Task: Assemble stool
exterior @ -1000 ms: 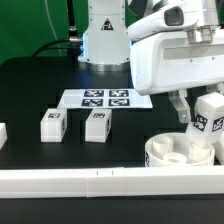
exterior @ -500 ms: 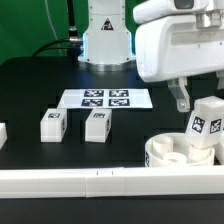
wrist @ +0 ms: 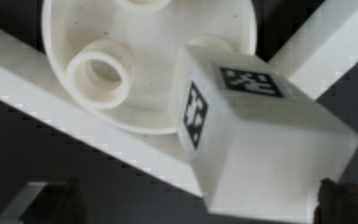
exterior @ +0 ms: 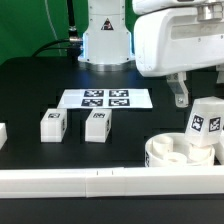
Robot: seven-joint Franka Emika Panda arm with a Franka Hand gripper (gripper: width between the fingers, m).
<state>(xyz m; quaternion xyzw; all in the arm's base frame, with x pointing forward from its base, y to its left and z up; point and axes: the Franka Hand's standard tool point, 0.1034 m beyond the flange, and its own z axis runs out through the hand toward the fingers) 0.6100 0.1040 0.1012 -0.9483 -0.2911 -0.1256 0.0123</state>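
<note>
The round white seat disc (exterior: 172, 153) lies at the exterior view's front right, against the front rail. One tagged leg block (exterior: 205, 129) stands tilted at the disc's right side. My gripper (exterior: 200, 92) is open just above that leg, and one finger (exterior: 180, 94) hangs apart from it. In the wrist view the leg (wrist: 256, 130) fills only the right half of the gap of my gripper (wrist: 195, 205), and both dark fingertips (wrist: 48, 200) stand clear of its sides. The seat (wrist: 140, 60) with a round socket lies beyond it. Two more leg blocks (exterior: 53, 124) (exterior: 97, 125) stand on the table at left.
The marker board (exterior: 105, 99) lies flat behind the two loose legs. A long white rail (exterior: 90, 181) runs along the front edge and crosses the wrist view (wrist: 51, 95). A white piece (exterior: 3, 134) shows at the left edge. The arm's base (exterior: 105, 40) stands at the back.
My gripper has risen off the tilted leg, so its fingers now sit higher and clear of it. The leg stays standing on the seat. The other parts have not moved.
</note>
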